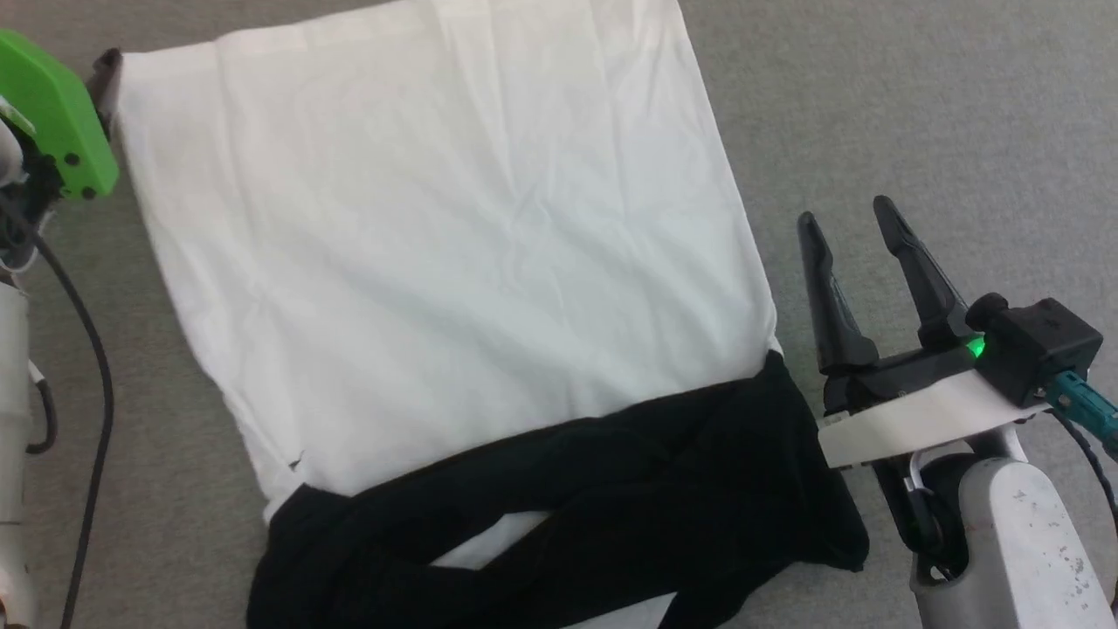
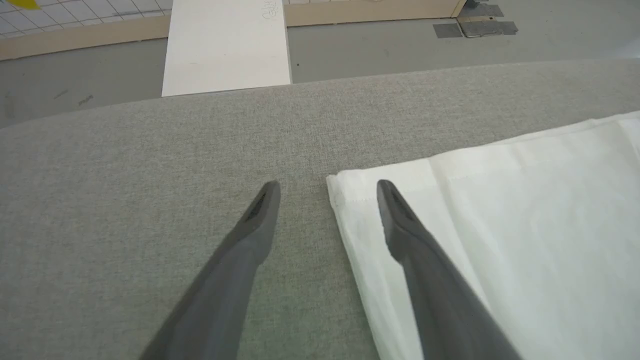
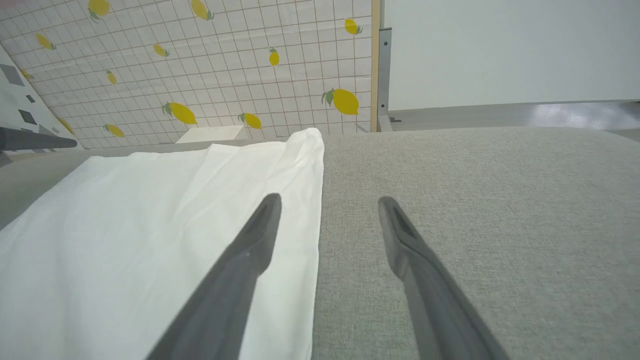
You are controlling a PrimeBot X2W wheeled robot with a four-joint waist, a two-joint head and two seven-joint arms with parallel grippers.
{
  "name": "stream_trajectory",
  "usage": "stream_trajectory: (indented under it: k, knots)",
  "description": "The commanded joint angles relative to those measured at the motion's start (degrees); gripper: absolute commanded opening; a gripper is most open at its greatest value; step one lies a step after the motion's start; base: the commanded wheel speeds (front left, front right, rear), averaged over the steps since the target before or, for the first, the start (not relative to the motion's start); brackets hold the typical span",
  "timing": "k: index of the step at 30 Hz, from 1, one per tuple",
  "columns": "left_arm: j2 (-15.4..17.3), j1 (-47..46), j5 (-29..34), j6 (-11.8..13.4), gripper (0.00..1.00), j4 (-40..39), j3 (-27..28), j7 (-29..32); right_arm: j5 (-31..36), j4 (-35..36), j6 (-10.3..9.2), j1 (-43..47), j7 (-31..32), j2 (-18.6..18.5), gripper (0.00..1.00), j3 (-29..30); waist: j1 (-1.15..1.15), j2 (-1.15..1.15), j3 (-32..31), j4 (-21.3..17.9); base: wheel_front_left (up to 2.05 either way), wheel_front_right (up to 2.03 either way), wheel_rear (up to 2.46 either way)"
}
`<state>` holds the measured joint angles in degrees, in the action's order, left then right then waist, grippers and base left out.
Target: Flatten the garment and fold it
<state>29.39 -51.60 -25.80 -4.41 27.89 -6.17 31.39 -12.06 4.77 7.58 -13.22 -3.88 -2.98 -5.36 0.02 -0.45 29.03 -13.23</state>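
Note:
The garment [image 1: 454,245] lies spread on the grey padded surface [image 1: 917,105], white body flat, black sleeves [image 1: 611,489] bunched along its near edge. My right gripper [image 1: 845,211] stands open just right of the garment's right edge, holding nothing. In the right wrist view the right gripper [image 3: 329,200] straddles that edge of the garment [image 3: 150,225], one finger over white cloth, the other over grey. In the left wrist view my left gripper [image 2: 327,187] is open at a hemmed corner of the garment [image 2: 500,215], one finger over it. A green wrist housing [image 1: 52,114] sits by the far left corner.
A black cable [image 1: 87,349] hangs along the left edge of the head view. Beyond the surface's far edge a white board [image 2: 225,45] rests on the grey floor. A lemon-patterned tiled wall [image 3: 200,65] stands behind the surface.

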Motion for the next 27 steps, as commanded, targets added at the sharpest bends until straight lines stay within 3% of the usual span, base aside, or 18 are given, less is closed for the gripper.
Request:
stream_trajectory:
  k: [1, 12, 13, 14, 15, 22, 27]
  knots:
    - [0.86, -1.05, 0.26, 0.82, 1.00, 0.31, 0.03, 1.22, 0.48, -0.23, -0.09, -1.06, -0.69, 0.10, 1.00, -0.15, -0.02, 0.44, 3.13, -3.01, 0.00, 0.00, 0.00]
    - [2.07, -0.49, 0.13, 6.94, 1.00, 0.43, 0.02, 12.74, 1.13, -0.41, -0.09, -1.27, -1.21, 0.10, 1.00, -0.54, -0.02, 0.44, 4.10, -4.03, 0.00, 0.00, 0.00]
    - [2.00, -0.24, -0.16, 7.30, 0.77, 0.23, -0.08, 14.37, 1.38, -0.35, -0.09, -1.23, -1.07, 0.10, 1.00, -0.52, -0.02, 0.44, 4.04, -4.01, 0.00, 0.00, 0.00]
    - [2.00, -0.08, -0.32, 7.49, 0.44, -0.08, -0.20, 15.42, 1.58, -0.28, -0.09, -1.19, -0.94, 0.10, 1.00, -0.45, -0.02, 0.44, 4.01, -3.98, 0.00, 0.00, 0.00]
    - [2.00, 0.11, -0.57, 7.64, 0.00, -0.63, -0.26, 16.39, 1.92, -0.14, -0.09, -1.21, -0.78, 0.10, 1.00, -0.37, -0.02, 0.44, 3.98, -3.95, 0.00, 0.00, 0.00]
    - [2.10, 1.15, -1.27, 7.24, 0.00, -4.42, -0.53, 16.61, 4.67, 1.13, -0.09, -3.85, 1.47, 0.10, 1.00, -0.61, -0.02, 0.44, 3.93, -3.45, 0.00, 0.00, 0.00]
    - [1.80, 0.47, -1.32, 6.29, 0.00, -5.69, -1.25, 15.31, 4.69, -0.99, -0.09, -12.88, 8.56, -1.54, 1.00, -2.74, -0.02, 0.44, 4.06, -2.48, 0.00, 0.00, 0.00]
